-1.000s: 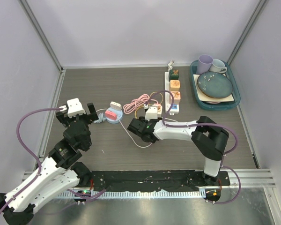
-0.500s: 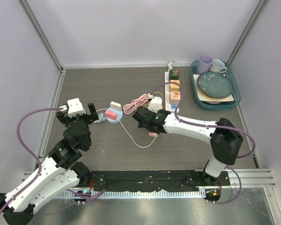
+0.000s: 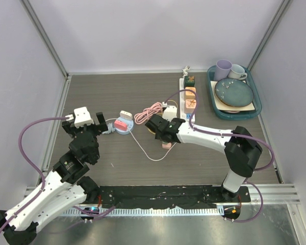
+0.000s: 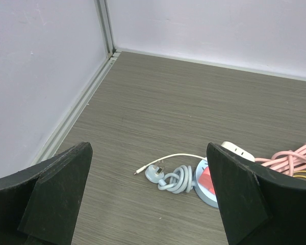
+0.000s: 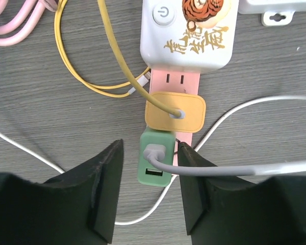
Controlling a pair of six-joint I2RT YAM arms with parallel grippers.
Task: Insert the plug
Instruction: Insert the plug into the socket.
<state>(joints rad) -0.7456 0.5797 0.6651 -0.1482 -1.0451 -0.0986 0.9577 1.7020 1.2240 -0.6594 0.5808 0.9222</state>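
Low over the middle of the counter (image 3: 117, 92), the right hand (image 5: 151, 158), closing, with one finger on each side of the green plug (image 5: 152, 173). Clear gap on one side; on the other, finger just beside the plug, contact impossible to judge. In the plug's upper face, a grey cable (image 5: 154, 152), running off over one finger. Plug itself on top of the near end of the pink power strip (image 5: 172, 79), touching the lower edge of a yellow plug (image 5: 174, 111) seated on that strip; whether inserted, cannot tell. Beyond the yellow plug, a white adapter with a tiger print (image 5: 189, 30). Nearby, a pink coiled cable (image 3: 149, 111).

At the counter's left side, the left hand (image 4: 148, 148), released wide and gripping nothing. Ahead of it, a round blue holder (image 4: 201, 189) and a knotted pale cable (image 4: 174, 178). In the far right corner, a teal tray (image 3: 234, 116) with plate and mugs.
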